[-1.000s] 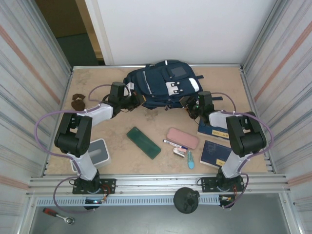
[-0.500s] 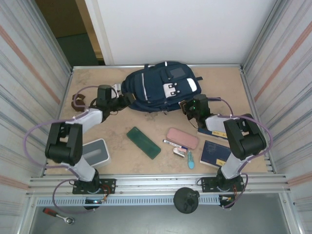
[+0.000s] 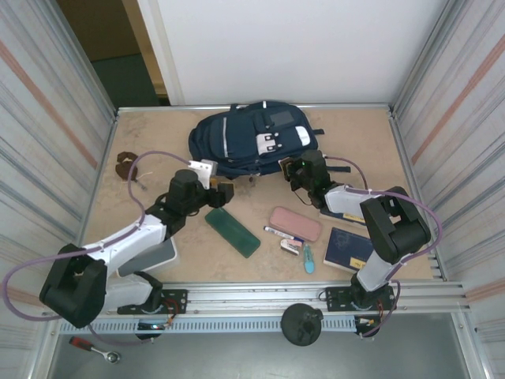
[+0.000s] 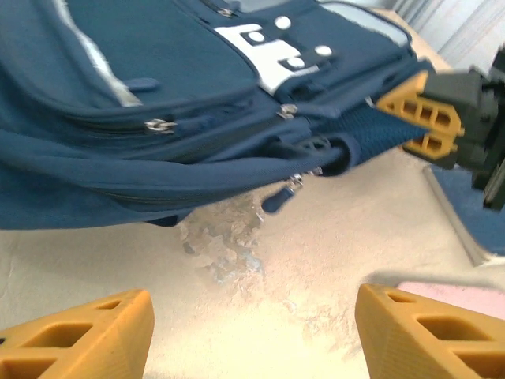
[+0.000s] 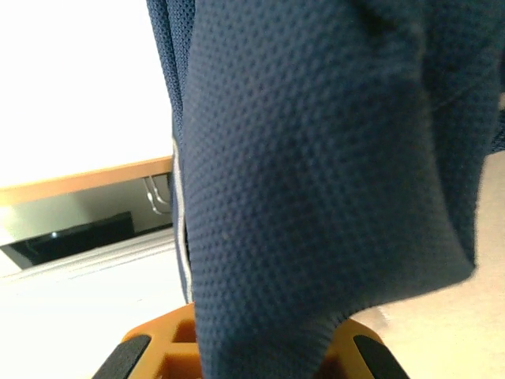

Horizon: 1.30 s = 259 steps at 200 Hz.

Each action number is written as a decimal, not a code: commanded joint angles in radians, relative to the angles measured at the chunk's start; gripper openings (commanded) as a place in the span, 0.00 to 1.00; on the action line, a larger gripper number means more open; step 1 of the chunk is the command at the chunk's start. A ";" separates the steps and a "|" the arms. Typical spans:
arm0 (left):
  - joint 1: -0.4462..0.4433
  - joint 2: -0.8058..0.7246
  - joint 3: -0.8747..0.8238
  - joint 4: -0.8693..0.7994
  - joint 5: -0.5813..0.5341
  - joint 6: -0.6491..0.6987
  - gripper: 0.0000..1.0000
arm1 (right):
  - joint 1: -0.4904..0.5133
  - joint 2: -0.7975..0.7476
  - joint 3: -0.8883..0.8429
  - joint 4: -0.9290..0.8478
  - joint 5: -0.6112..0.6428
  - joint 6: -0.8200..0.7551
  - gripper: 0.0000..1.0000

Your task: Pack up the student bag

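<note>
The student bag (image 3: 251,140), a large navy backpack with a white patch, lies at the back middle of the table. Its zip pulls hang over the bare tabletop in the left wrist view, below the student bag (image 4: 197,95). My left gripper (image 3: 218,193) is open just in front of the bag's near-left edge, and nothing lies between the orange fingertips (image 4: 102,332). My right gripper (image 3: 290,169) is shut on a fold of the bag's navy mesh fabric (image 5: 316,158) at its near-right edge. The right gripper's orange fingers (image 4: 430,118) also show against the bag in the left wrist view.
In front of the bag lie a green case (image 3: 233,230), a pink pouch (image 3: 296,223), pens (image 3: 284,234), a teal item (image 3: 308,258) and two dark-blue booklets (image 3: 349,249). A white box (image 3: 154,254) sits under my left arm. A brown object (image 3: 125,164) lies far left.
My left gripper let go of the bag, opened and drew back toward the near middle. My right gripper shut on the bag's edge, and the bag shifted slightly left.
</note>
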 commanded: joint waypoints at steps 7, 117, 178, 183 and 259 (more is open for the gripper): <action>-0.113 0.098 0.021 0.107 -0.163 0.157 0.65 | 0.021 -0.044 0.071 0.062 -0.035 0.026 0.00; -0.258 0.499 0.135 0.472 -0.505 0.265 0.56 | 0.036 -0.022 0.116 0.060 -0.045 0.025 0.00; -0.229 0.573 0.202 0.482 -0.544 0.262 0.46 | 0.034 -0.019 0.113 0.055 -0.043 0.008 0.00; -0.225 0.578 0.207 0.480 -0.546 0.259 0.46 | 0.034 -0.016 0.113 0.055 -0.045 0.009 0.00; -0.201 0.602 0.218 0.491 -0.517 0.247 0.02 | 0.017 -0.017 0.103 0.019 -0.061 -0.025 0.00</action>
